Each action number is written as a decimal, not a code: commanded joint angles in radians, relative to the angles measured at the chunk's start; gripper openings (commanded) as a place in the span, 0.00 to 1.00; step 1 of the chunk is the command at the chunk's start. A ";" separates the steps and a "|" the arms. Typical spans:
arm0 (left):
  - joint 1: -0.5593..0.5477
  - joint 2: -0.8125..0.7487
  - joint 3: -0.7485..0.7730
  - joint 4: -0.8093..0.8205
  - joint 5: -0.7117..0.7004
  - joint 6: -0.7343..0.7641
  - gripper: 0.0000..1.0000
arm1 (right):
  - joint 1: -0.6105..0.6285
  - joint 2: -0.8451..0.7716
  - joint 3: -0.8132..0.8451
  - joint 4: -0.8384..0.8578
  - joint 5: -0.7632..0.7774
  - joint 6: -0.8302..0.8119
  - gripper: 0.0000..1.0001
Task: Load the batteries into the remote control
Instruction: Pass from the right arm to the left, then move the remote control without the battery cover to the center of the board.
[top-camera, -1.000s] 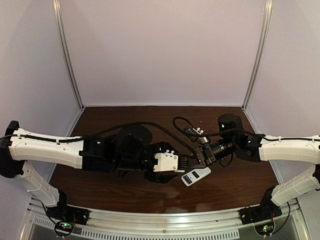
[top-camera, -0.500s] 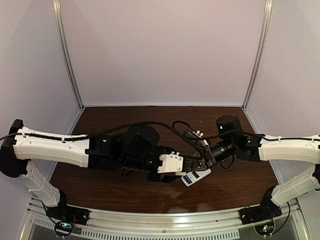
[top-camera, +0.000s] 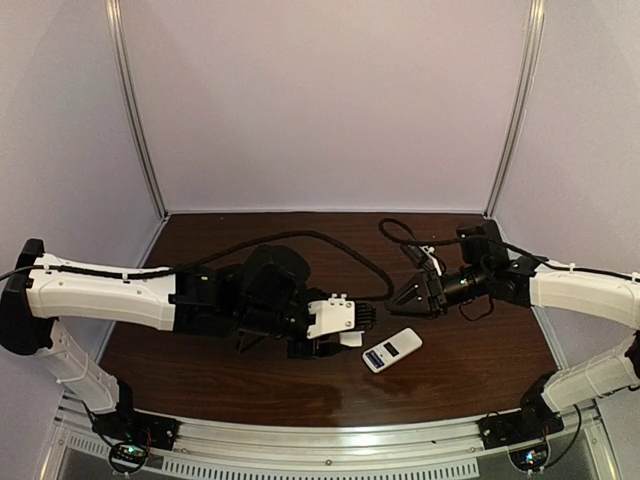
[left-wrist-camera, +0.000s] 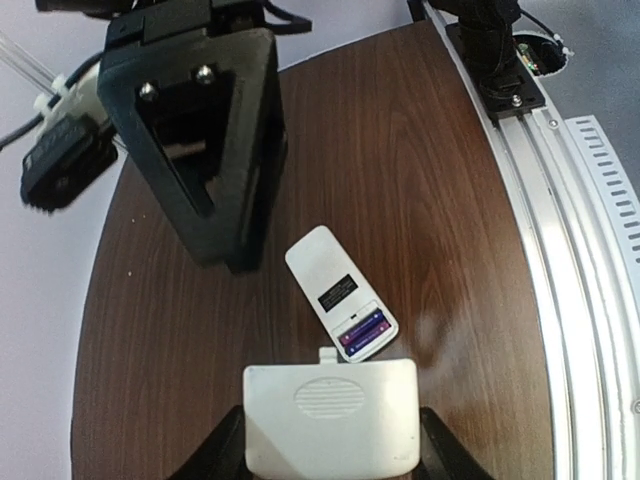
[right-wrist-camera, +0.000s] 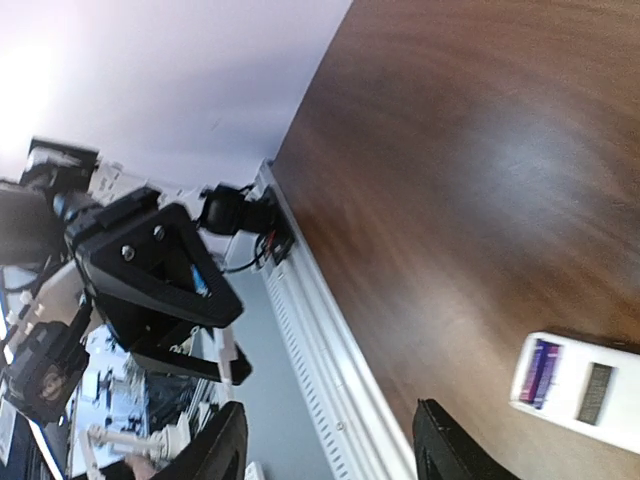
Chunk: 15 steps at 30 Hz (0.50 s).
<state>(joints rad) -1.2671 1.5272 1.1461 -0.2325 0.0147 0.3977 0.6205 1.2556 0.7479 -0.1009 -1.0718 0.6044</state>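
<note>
Right fingers (right-wrist-camera: 222, 448) opened and moved away from the left gripper.

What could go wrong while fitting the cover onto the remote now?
The small white rectangular remote lies loose on the brown wooden table; the open right tool holds nothing, so pushing may slide it. The thin white plastic cover in the left tool could go on skewed or knock the purple batteries.

White shells over black joints on the left arm (top-camera: 100, 295) and the right arm (top-camera: 590, 290) alike. Black cables (top-camera: 320, 237) loop off both wrists, and the right gripper (left-wrist-camera: 232, 258) is a black triangular frame with two silver screws (left-wrist-camera: 205, 72).
</note>
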 joint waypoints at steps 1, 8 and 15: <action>0.014 -0.019 -0.067 0.042 0.048 -0.116 0.32 | -0.146 -0.030 -0.007 -0.246 0.202 -0.153 0.58; -0.011 0.094 -0.084 0.151 0.093 -0.249 0.28 | -0.256 -0.011 -0.035 -0.364 0.497 -0.235 0.59; -0.058 0.289 0.017 0.170 0.099 -0.299 0.25 | -0.272 0.048 -0.121 -0.227 0.474 -0.205 0.58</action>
<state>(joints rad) -1.3045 1.7416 1.1027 -0.1154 0.0845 0.1555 0.3569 1.2709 0.6617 -0.3855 -0.6426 0.4019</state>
